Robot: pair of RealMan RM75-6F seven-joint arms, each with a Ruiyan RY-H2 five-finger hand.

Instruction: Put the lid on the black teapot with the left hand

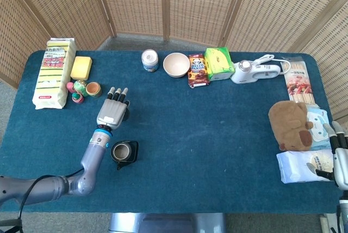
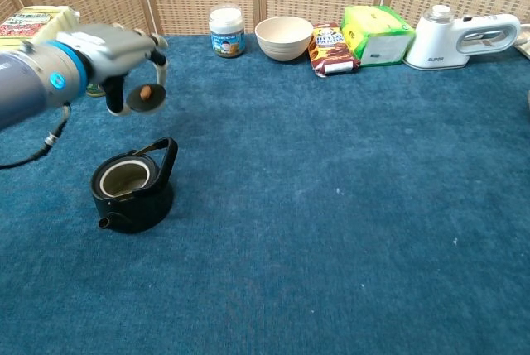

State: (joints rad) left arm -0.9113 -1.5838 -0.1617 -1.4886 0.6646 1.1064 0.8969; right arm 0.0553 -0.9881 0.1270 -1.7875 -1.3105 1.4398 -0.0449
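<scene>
The black teapot (image 2: 132, 185) stands open on the blue cloth near the left front, its handle raised; the head view shows the teapot (image 1: 124, 152) too. My left hand (image 2: 108, 49) holds the small dark lid (image 2: 146, 96) with a brown knob, pinched by its rim and tilted. The lid hangs in the air behind and above the teapot. In the head view my left hand (image 1: 112, 111) covers most of the lid. My right hand (image 1: 340, 154) hangs above the table's right edge, fingers stretched out, holding nothing.
Along the back stand a jar (image 2: 225, 31), a bowl (image 2: 283, 37), a snack pack (image 2: 330, 48), a green box (image 2: 377, 34) and a white appliance (image 2: 460, 38). Sponges (image 1: 54, 70) and small cups (image 1: 84, 88) are at the back left. A plush toy (image 1: 291, 124) and packets (image 1: 304, 165) sit right.
</scene>
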